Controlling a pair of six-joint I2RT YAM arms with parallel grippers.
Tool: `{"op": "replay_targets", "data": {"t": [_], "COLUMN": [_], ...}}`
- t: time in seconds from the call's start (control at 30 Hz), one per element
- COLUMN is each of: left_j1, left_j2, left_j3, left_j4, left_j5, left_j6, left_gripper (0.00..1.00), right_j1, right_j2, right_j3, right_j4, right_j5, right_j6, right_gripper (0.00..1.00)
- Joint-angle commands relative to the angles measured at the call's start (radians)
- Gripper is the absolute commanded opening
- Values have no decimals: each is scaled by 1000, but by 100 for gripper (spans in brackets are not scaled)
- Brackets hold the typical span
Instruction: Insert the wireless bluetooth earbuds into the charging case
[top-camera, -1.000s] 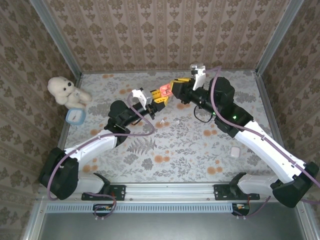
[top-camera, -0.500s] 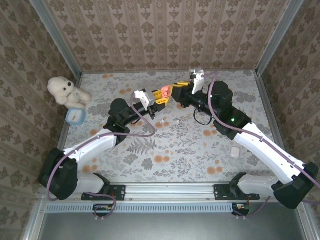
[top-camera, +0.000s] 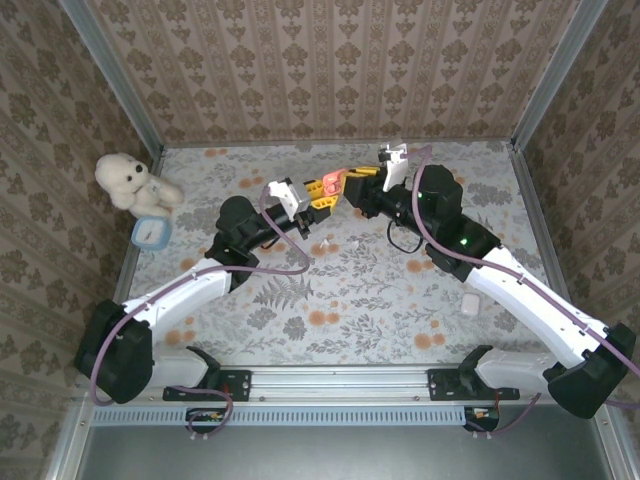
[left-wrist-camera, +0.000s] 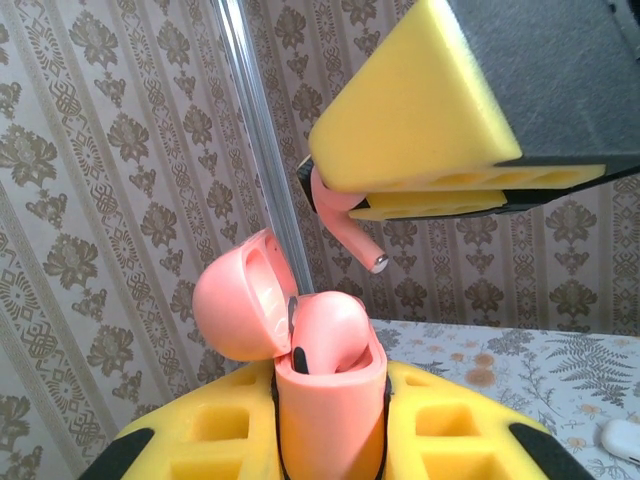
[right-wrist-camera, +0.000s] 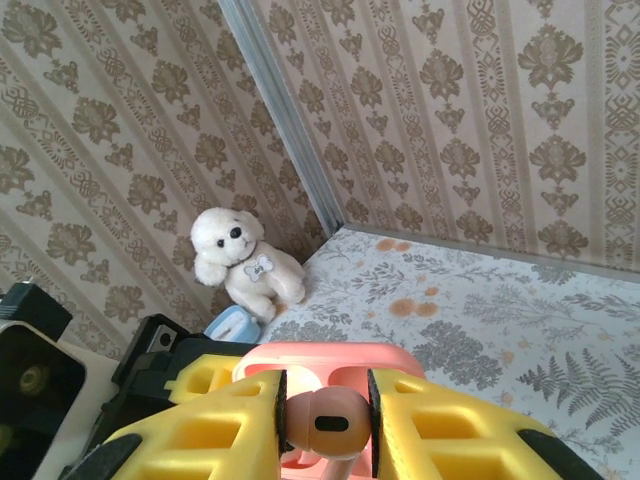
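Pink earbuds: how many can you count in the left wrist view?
2. One earbud hangs pinched in the right pincer above the open case; the second earbud looks seated inside it. Others may be hidden.

The case (left-wrist-camera: 330, 385) and the earbud (left-wrist-camera: 345, 228) are moulded in smooth pink plastic with a soft sheen, and the earbud's stem is tipped with bright metal. The right gripper's fingers (left-wrist-camera: 420, 110) are faced with a matt yellow, faintly grainy material. The toy dog (right-wrist-camera: 245, 262) is covered in fluffy white plush, and the corner post (left-wrist-camera: 255, 150) is made of dull brushed metal.
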Motion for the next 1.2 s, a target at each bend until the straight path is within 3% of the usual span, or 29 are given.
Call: {"op": "replay_targets", "data": {"t": [0.0, 0.7, 1.17], "left_j1": [-7, -17, -19], "left_j2": [-34, -38, -32], "left_j3": [33, 41, 51], "left_j4": [14, 14, 11], "left_j5": [20, 18, 5], "left_j6": [10, -5, -2], "left_gripper": [0, 0, 0], "right_j1": [3, 1, 41], "right_j2": [-17, 22, -1], "right_j3": [-18, -5, -17], "right_j4": [30, 2, -49], "right_j5": [40, 46, 142], "right_j6": [-21, -39, -154], "right_gripper": [27, 27, 26]}}
